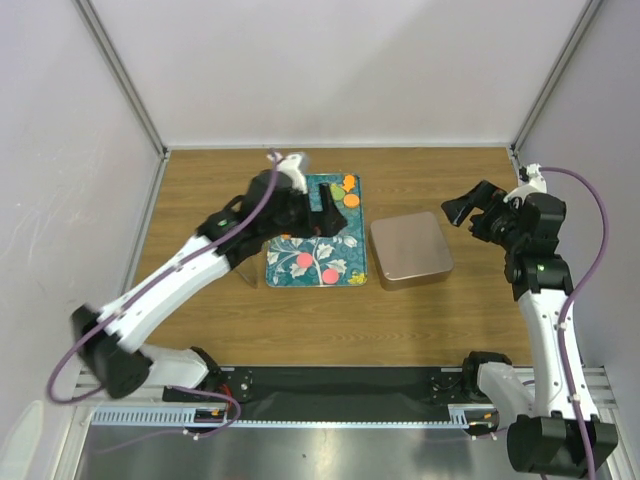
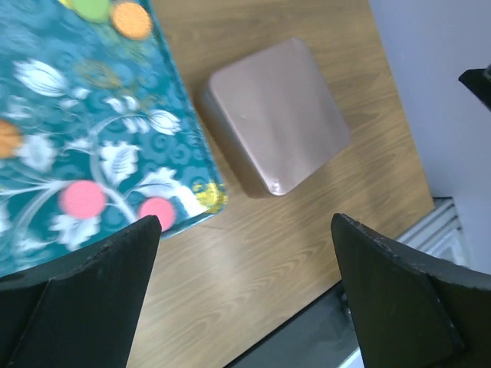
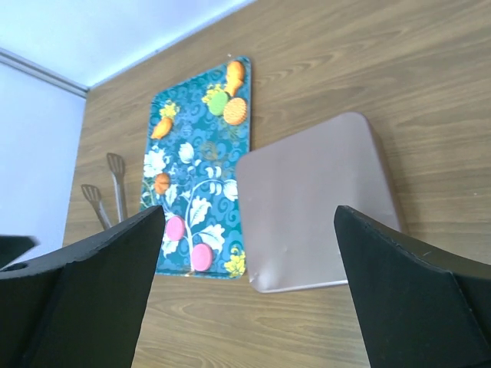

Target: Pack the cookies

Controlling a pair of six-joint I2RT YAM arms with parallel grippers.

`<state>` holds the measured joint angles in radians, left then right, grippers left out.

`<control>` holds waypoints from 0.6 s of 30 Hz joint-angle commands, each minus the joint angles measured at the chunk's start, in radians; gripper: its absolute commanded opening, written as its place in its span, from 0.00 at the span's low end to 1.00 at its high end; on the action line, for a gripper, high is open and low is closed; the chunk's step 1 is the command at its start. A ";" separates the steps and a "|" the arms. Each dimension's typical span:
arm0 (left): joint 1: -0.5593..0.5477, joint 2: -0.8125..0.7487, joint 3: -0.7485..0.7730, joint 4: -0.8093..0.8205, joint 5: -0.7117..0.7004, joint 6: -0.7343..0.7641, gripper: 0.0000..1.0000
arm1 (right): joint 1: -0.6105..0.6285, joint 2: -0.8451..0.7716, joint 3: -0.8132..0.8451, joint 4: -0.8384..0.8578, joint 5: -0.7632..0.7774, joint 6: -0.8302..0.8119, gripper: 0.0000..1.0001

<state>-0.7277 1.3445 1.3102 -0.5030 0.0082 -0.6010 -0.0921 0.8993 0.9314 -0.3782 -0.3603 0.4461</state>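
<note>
The cookies lie on a teal flowered tray (image 1: 345,268): two pink cookies (image 1: 304,260) at its near end and orange ones (image 1: 352,200) at its far end. In the left wrist view I see pink (image 2: 83,199), orange (image 2: 131,20) and green (image 2: 92,8) cookies. In the right wrist view there are pink (image 3: 175,228), green (image 3: 218,102) and orange (image 3: 235,111) ones. My left gripper (image 1: 328,212) hovers open and empty over the tray's far half. My right gripper (image 1: 462,206) is open and empty in the air, to the right of the square metal tin (image 1: 410,248), whose top is closed.
The tin (image 2: 276,115) stands just right of the tray (image 2: 115,115), close beside it; it also shows in the right wrist view (image 3: 318,199). Metal tongs (image 3: 115,184) lie on the table left of the tray (image 3: 201,146), mostly under my left arm in the top view.
</note>
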 commanded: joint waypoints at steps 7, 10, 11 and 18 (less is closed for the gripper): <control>0.027 -0.419 -0.248 -0.135 -0.243 0.191 1.00 | 0.055 -0.086 0.021 -0.033 0.050 0.023 1.00; 0.033 -0.482 -0.288 -0.143 -0.261 0.216 1.00 | 0.058 -0.085 0.038 -0.054 0.052 0.008 1.00; 0.031 -0.495 -0.302 -0.141 -0.273 0.224 1.00 | 0.058 -0.088 0.041 -0.057 0.058 0.006 1.00; 0.033 -0.527 -0.342 -0.134 -0.280 0.237 1.00 | 0.058 -0.091 0.044 -0.050 0.093 0.012 1.00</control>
